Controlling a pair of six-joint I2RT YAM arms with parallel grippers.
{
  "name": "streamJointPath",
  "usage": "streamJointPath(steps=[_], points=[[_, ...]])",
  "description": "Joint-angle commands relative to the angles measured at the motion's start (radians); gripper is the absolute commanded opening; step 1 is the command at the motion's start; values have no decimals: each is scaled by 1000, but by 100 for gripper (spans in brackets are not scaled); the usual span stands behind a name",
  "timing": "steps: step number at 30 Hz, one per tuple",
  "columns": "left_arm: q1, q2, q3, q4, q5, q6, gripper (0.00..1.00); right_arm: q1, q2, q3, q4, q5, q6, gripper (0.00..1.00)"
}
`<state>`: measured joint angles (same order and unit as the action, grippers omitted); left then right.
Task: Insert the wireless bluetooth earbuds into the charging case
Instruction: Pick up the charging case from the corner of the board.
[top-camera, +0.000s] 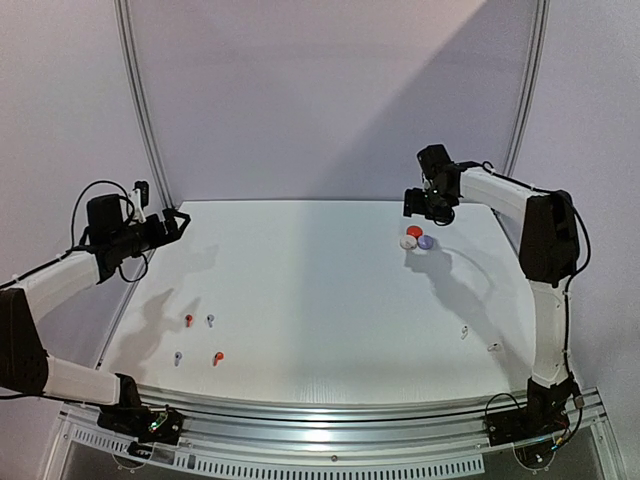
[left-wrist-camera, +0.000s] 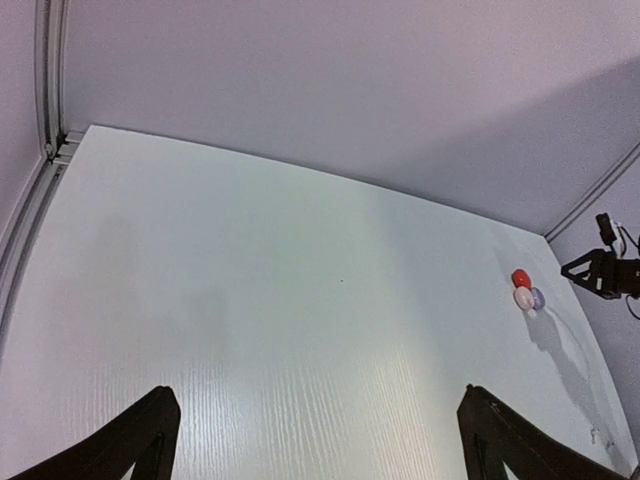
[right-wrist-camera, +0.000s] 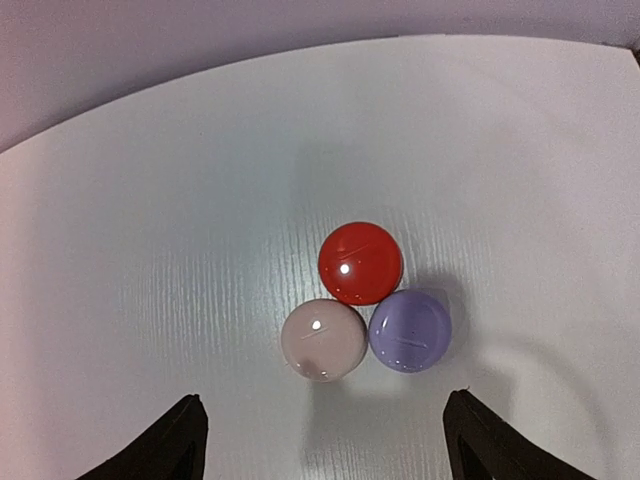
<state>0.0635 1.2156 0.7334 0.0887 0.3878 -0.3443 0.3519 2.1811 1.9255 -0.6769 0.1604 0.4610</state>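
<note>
Right gripper (right-wrist-camera: 325, 400) wide, empty, above touching red case (right-wrist-camera: 360, 263), whitish case (right-wrist-camera: 323, 340), lavender case (right-wrist-camera: 410, 331), frame centre. I'd approach one from its free side. Left gripper (left-wrist-camera: 317, 392) wide, empty.

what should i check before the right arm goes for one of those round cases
1. right tool open and empty: ok
2. right tool above the cases: ok, red case, white case and lavender case sit centred in its wrist view
3. cases spaced for a clean grip: not ok, all three touch
4. lids open: not ok, all look shut
5. left tool open and empty: ok
6. earbuds located: ok, four coloured earbuds lie left, two white earbuds right
</note>
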Motion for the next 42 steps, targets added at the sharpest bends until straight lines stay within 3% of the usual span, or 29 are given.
streamJointPath(steps=[1, 6, 11, 21, 31, 42], points=[[-5, -24, -17, 8, 52, 5, 99, 13, 92, 105, -105, 94, 65, 83], [-5, -23, -29, 20, 51, 11, 99, 14, 133, 106, -72, 43, 89, 77], [-6, -23, -44, 36, 53, 4, 99, 28, 180, 118, 11, 12, 50, 78], [-5, -34, -57, 32, 49, 9, 99, 27, 269, 195, -33, 67, 27, 75], [-6, -24, -46, 42, 45, 17, 99, 40, 305, 203, -25, 17, 9, 68], [-5, -19, -44, 43, 42, 27, 99, 60, 319, 202, -59, 38, -12, 67]])
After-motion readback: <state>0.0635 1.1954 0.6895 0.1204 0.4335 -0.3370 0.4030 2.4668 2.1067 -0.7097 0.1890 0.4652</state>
